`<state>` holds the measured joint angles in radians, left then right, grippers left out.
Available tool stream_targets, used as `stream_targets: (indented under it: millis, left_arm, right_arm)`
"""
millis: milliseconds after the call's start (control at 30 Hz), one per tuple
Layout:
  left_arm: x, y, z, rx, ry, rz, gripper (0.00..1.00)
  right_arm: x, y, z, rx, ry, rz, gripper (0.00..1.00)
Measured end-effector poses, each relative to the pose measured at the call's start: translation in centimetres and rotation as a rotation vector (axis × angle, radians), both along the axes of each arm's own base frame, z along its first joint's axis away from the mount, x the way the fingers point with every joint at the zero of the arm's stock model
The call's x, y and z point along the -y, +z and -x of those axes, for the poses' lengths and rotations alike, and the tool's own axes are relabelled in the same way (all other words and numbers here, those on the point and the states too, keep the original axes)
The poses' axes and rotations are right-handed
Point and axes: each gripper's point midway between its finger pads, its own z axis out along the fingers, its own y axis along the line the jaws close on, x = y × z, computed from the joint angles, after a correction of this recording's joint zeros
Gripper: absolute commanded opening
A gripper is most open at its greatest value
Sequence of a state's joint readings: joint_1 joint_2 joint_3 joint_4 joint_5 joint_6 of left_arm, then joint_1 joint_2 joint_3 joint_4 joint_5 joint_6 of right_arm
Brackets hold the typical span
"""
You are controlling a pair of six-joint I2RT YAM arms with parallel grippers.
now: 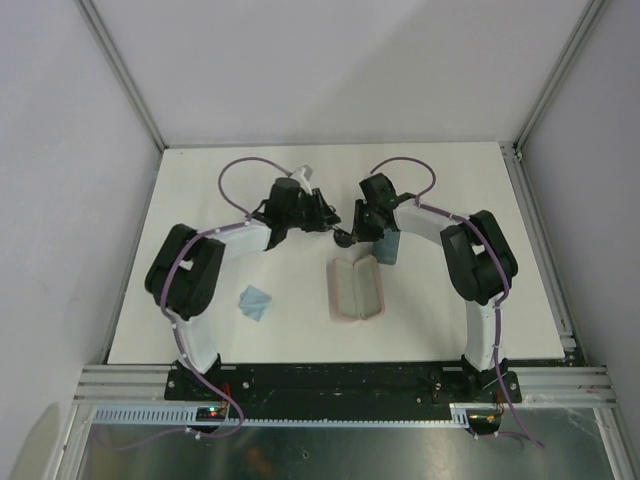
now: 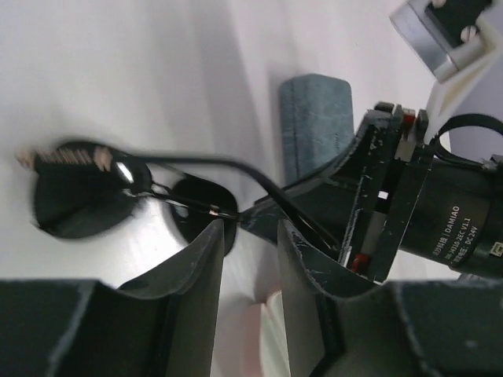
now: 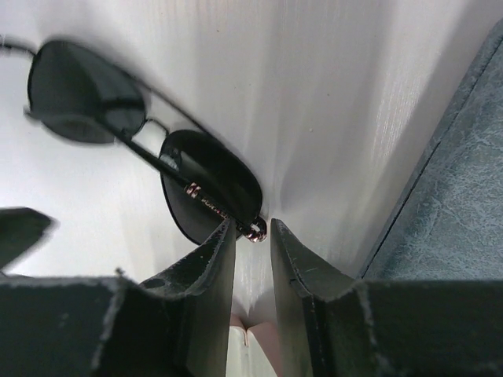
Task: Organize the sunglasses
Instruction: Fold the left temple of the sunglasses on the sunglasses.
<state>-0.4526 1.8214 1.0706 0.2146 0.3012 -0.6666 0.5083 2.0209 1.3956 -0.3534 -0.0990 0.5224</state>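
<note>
The black wire-framed sunglasses (image 1: pixel 341 238) hang between my two grippers above the table. In the right wrist view their dark lenses (image 3: pixel 208 188) lie just ahead of my right gripper (image 3: pixel 251 228), which is part open around the hinge end of the frame. In the left wrist view the sunglasses (image 2: pixel 86 192) sit at the left, and one thin arm runs into the right gripper (image 2: pixel 369 212). My left gripper (image 2: pixel 251 229) is open, with its fingertips clear of the frame. The white-framed pair is not clearly in view.
An open pink case (image 1: pixel 355 290) lies below the grippers, with a blue-grey case (image 1: pixel 390 250) beside the right arm. A light-blue cloth (image 1: pixel 257 303) lies at the front left. Something small and whitish shows at the left gripper; I cannot tell what it is.
</note>
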Motion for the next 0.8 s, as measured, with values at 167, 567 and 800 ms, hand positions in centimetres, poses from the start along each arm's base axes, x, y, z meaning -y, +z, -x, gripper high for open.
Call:
stream_targets:
  millis: [167, 567, 800]
  left_arm:
    - [2.8, -2.5, 0.9, -0.036, -0.07, 0.003, 0.38]
    - [1.5, -4.1, 2.5, -0.078, -0.088, -0.022, 0.37]
    - [-2.0, 1.5, 3.7, 0.022, -0.059, 0.008, 0.38]
  right_arm:
    - [0.1, 0.0, 0.0, 0.0, -0.001, 0.001, 0.29]
    - [0.6, 0.0, -0.2, -0.005, -0.012, 0.003, 0.31]
    - [1.6, 0.7, 0.1, -0.005, -0.014, 0.034, 0.35]
